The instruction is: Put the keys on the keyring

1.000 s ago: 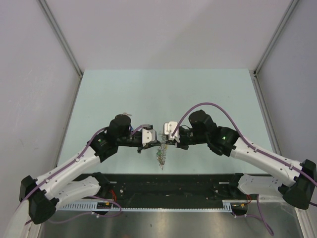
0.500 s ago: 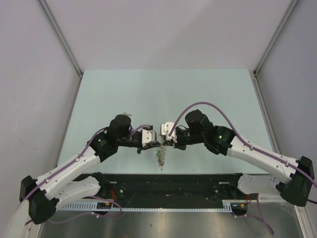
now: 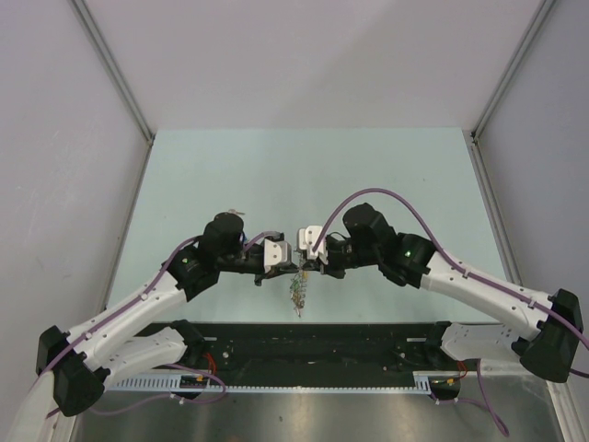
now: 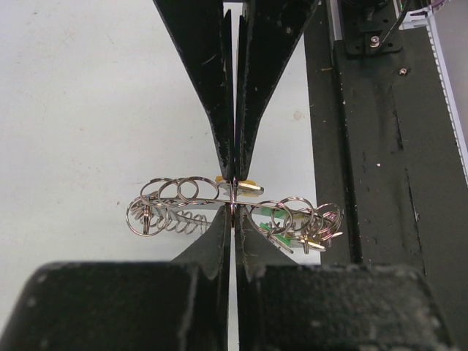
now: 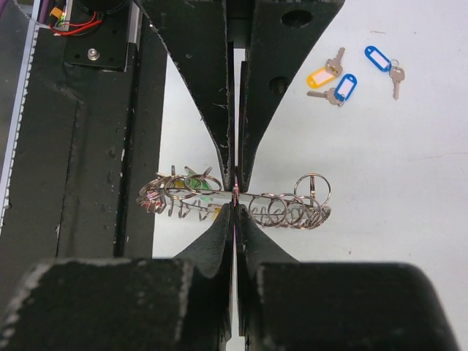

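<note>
The pale green table bears three loose tagged keys.

**Pale, plain, evenly lit**

Worktop: pale green-white, matte, fills centre of frame, narrowing twd top. Plain grey-white walls on 3 sides: back, left, right. Silver frame posts run diagonally at upper left & upper right. Black base plate across bottom of frame; brushed metal strip below it. Shadows soft, faint.
</note>
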Robot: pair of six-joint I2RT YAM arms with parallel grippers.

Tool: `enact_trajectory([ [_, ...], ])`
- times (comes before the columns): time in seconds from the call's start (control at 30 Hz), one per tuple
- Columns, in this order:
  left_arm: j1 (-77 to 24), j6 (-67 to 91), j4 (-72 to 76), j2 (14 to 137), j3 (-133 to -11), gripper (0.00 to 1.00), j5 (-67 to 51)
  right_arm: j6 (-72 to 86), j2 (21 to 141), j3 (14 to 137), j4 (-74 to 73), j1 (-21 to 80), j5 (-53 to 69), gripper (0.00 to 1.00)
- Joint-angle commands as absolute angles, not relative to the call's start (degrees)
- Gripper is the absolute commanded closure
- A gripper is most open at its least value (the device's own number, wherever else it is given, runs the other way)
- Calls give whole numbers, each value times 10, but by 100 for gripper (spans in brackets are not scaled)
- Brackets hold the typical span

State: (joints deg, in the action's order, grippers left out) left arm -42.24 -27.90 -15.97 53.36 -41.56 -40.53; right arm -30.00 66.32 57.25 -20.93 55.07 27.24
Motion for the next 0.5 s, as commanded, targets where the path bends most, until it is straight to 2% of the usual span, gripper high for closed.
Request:
enact_trajectory([
  [0.0, -430, -279, -128, 538, -435, 100, -423, -290, 671, 605, -126, 562, 285, 100],
  [0.27, -431, -274, -133, 538, -439, 100, -415, -282, 676, 605, -108, 568, 281, 99],
  [0.33, -431, -269, -127, 534, -438, 100, -416, -281, 672, 605, -108, 569, 275, 88],
  [0.47, -430, -256, -99, 517, -424, 100, -415, -284, 654, 605, -130, 569, 259, 77],
])
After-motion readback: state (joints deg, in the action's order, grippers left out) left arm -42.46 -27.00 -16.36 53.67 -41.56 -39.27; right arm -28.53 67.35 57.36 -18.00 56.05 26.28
